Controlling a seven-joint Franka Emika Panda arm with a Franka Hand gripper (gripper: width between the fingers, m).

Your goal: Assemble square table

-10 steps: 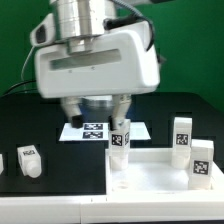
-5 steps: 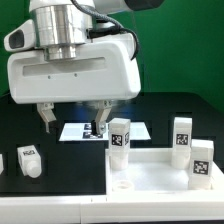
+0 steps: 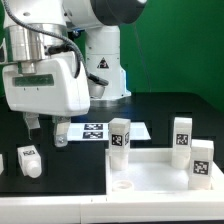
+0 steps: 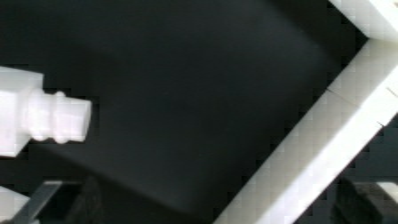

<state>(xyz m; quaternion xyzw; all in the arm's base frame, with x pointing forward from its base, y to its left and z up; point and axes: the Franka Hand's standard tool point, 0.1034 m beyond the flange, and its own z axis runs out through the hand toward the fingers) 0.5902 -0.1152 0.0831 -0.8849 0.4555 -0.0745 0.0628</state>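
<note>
The square table's white top (image 3: 150,172) lies at the front right of the exterior view, with a round hole near its front left corner. Three tagged white legs stand upright on it: one at the back left corner (image 3: 120,135) and two near the right edge (image 3: 182,133) (image 3: 202,163). A fourth leg (image 3: 29,161) lies loose on the black table at the left. My gripper (image 3: 47,131) hangs open and holds nothing, above and a little behind that loose leg. The wrist view shows the loose leg's threaded end (image 4: 50,112), the top's edge (image 4: 338,110) and my gripper (image 4: 210,206).
The marker board (image 3: 98,130) lies flat behind the top, just right of my fingers. A small white part (image 3: 2,161) sits at the far left edge. The arm's base (image 3: 103,60) stands behind, before a green backdrop.
My gripper has swung from above the back left upright leg toward the exterior view's left, ending over the loose leg's area. It stayed open. No part moved.
</note>
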